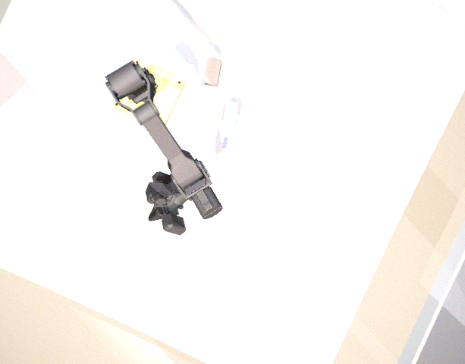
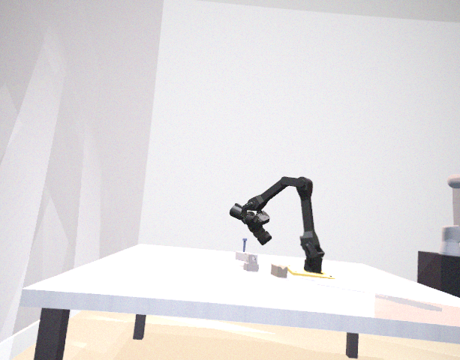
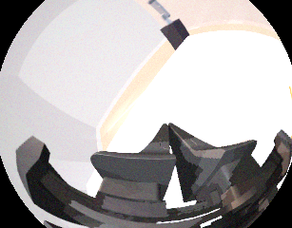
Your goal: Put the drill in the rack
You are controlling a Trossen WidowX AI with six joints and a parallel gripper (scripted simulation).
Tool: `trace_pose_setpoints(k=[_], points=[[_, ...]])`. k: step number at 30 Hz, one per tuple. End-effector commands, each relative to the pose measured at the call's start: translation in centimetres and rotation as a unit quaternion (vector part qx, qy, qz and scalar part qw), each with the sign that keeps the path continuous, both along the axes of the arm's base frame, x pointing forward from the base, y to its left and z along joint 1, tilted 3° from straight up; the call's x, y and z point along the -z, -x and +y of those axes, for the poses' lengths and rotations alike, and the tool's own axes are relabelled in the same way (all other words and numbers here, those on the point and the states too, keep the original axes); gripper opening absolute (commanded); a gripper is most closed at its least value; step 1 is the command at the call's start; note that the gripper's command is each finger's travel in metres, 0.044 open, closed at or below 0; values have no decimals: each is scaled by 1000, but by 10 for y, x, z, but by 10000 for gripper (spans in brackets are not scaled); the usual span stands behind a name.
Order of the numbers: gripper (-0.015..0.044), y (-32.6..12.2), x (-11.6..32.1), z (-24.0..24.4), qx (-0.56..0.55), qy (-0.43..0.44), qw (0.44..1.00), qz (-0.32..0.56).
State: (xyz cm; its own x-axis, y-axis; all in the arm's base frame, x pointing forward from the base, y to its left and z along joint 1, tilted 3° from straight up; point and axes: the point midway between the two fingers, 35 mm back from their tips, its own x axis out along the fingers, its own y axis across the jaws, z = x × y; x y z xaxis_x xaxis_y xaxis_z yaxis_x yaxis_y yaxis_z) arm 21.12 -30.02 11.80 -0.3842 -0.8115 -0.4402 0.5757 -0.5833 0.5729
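A pale fixture [image 1: 231, 113] [image 2: 251, 266] stands on the table. A slim blue upright piece with a wider head [image 1: 224, 142] [image 2: 244, 244] rises at its far block; I cannot tell whether it is the key or the drill. A tan block with a notched top [image 1: 212, 72] [image 2: 279, 270], apparently the rack, stands between the fixture and the arm's yellow base plate. My gripper [image 3: 168, 125] is shut and empty, its fingertips meeting in the wrist view. It hangs in the air above the table, off to the side of the fixture, touching nothing. No loose drill can be made out.
The arm's yellow base plate [image 1: 173, 103] [image 2: 299, 273] is bolted near the tan block. A thin streak of light lies toward the table's right side in the exterior view. The table [image 2: 183, 302] has its front edge there; a dark cabinet [image 2: 435, 271] stands beyond it at right.
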Motion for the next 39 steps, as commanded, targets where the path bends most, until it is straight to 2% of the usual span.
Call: trace_pose_setpoints(k=[1,9,20,28,37,39], points=[[0,-53,3,58,-307,-245,893,221],[0,-70,4,94,-461,-323,763,319],[0,-84,-1,150,-648,-367,526,412],[0,-88,-10,193,-756,-352,327,445],[0,-85,-26,243,-842,-288,94,447],[0,-84,-28,249,-849,-277,66,445]])
